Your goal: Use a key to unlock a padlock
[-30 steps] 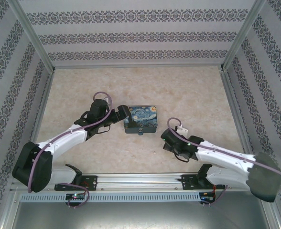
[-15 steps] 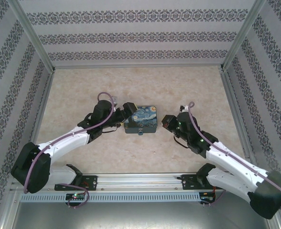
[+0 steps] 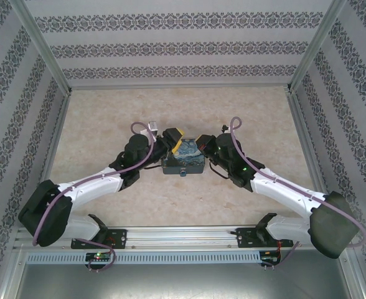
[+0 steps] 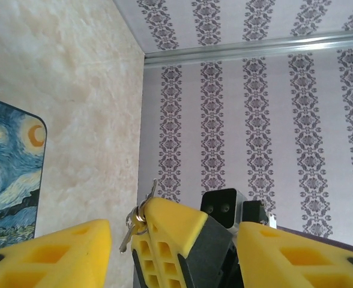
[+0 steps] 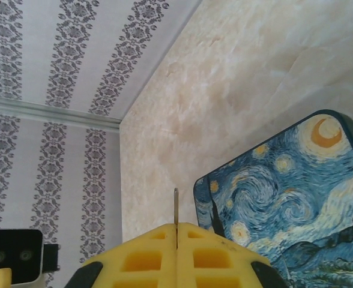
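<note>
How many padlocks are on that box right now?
1. The padlock hangs midway along the near side of the box in the top view. Its far side is partly covered, so another could hide there.

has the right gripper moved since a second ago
Yes. The right gripper has swung left and farther out, reaching the far right corner of the night-sky box.

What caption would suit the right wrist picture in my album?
Right claw, shut, pinches a thin metal key, blade poking out, near a blue-and-yellow night-sky tin box.
</note>
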Tool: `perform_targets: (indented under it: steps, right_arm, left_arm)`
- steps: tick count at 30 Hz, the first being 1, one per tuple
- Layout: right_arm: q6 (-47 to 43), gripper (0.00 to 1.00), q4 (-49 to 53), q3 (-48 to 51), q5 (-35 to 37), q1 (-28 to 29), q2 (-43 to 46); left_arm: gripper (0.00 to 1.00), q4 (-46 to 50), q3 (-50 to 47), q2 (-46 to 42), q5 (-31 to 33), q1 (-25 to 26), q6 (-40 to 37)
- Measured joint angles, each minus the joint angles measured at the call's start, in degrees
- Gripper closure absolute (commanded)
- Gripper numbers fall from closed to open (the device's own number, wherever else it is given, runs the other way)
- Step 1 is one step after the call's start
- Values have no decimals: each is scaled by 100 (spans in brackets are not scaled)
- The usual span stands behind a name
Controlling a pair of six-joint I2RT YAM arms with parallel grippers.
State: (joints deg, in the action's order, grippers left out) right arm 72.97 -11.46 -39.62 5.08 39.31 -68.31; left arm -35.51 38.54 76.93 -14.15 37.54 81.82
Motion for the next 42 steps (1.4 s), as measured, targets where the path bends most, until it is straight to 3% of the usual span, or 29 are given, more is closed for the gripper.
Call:
perform_targets:
  steps: [13, 42]
  right_arm:
    - [385, 100, -278, -2, 216, 109, 0]
    - [643, 100, -612, 212, 306, 103, -2]
  left_arm:
    - [58, -758, 37, 822, 201, 341, 271]
    - [88, -1207, 168, 1154, 466, 522, 389]
